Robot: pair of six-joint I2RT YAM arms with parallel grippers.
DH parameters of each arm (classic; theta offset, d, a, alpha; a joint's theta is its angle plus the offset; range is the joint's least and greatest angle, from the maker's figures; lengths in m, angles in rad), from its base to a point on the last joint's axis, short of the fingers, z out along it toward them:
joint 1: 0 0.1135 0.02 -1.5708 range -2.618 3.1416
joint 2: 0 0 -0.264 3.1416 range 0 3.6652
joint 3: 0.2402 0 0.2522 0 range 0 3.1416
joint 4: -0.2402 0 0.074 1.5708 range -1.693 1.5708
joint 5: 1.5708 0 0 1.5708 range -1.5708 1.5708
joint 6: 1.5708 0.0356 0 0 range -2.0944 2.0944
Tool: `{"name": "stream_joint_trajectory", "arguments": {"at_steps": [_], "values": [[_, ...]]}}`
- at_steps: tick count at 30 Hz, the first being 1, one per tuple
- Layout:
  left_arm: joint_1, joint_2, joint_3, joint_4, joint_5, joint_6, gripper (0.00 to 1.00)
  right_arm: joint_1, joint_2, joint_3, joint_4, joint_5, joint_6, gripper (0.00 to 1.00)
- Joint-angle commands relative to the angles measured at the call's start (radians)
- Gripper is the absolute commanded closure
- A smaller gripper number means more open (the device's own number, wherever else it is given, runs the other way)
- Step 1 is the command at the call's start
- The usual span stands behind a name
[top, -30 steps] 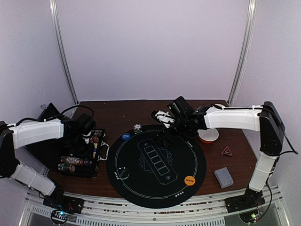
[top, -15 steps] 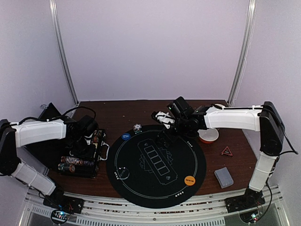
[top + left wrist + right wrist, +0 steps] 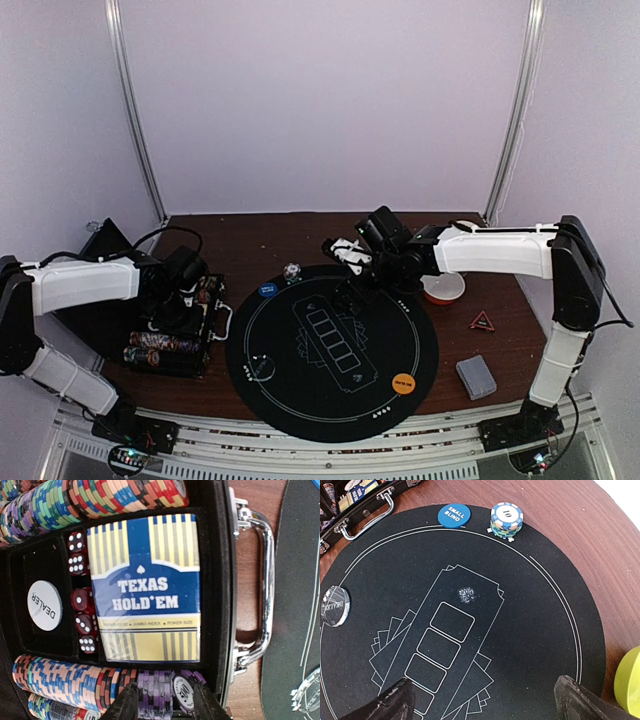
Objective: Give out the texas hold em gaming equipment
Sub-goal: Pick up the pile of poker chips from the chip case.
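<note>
Wooden table [image 3: 300,232], black round mat [image 3: 292,388], left claw [image 3: 162,702] over chip case [image 3: 227,580]

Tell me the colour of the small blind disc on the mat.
The small blind disc is blue with white lettering, best seen from the right wrist.

You had five red dice [image 3: 80,599], one card box [image 3: 147,587], one white dealer button [image 3: 44,605], one blue disc [image 3: 454,515], one orange disc [image 3: 403,382], one clear disc [image 3: 334,606], one loose chip stack [image 3: 506,519], one red triangle [image 3: 482,321] and one round mat [image 3: 535,605]
</note>
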Motion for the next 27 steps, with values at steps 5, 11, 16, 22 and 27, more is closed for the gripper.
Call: {"name": "stream_joint_trajectory", "arguments": {"at_steps": [5, 11, 16, 22, 27], "values": [[-0.003, -0.014, -0.008, -0.071, 0.031, 0.005, 0.57, 0.004, 0.016, 0.023, -0.024, -0.019, -0.013, 0.00], [-0.006, -0.048, 0.054, -0.160, -0.024, -0.023, 0.55, 0.005, 0.023, 0.028, -0.028, -0.024, -0.014, 0.00], [-0.006, -0.061, 0.007, -0.160, -0.025, -0.035, 0.50, 0.006, 0.025, 0.029, -0.031, -0.027, -0.014, 0.00], [-0.007, -0.035, -0.023, -0.085, -0.018, -0.024, 0.50, 0.005, 0.026, 0.029, -0.038, -0.030, -0.017, 0.00], [-0.006, 0.007, -0.026, -0.042, -0.020, -0.008, 0.50, 0.006, 0.022, 0.025, -0.049, -0.027, -0.021, 0.00]]}}
